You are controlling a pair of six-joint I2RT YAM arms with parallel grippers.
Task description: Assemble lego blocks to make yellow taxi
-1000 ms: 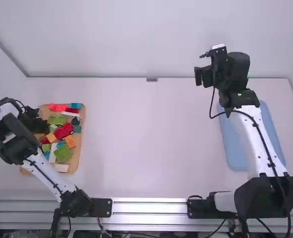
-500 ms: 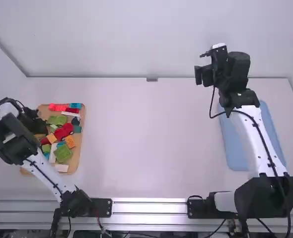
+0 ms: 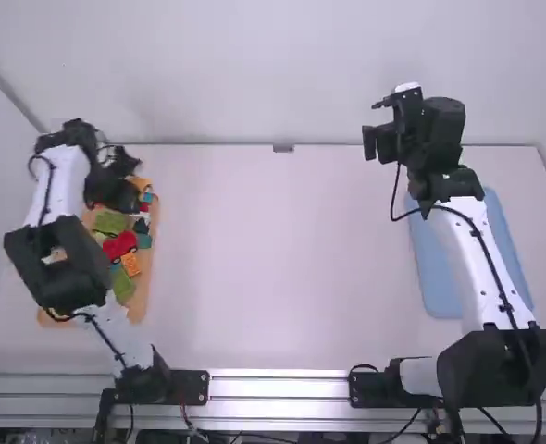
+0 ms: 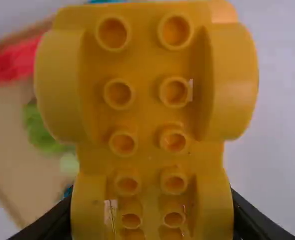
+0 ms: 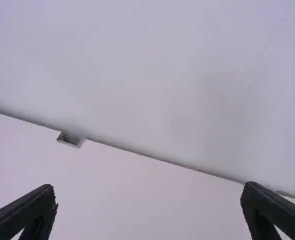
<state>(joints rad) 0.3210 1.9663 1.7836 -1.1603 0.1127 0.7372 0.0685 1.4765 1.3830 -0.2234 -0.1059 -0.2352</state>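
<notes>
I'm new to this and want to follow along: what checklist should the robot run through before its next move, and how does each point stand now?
1. Left hand has the yellow block: ok.
2. Grip firm enough not to slip: cannot tell.
3. Block's studded side towards the wrist camera: not ok; its hollow underside faces it.
4. Left hand out past the wooden tray: not ok; it is over the tray's far end.
5. Right hand open, with nothing in it: ok.
6. Arms well apart: ok; a wide stretch of table lies between them.
</notes>
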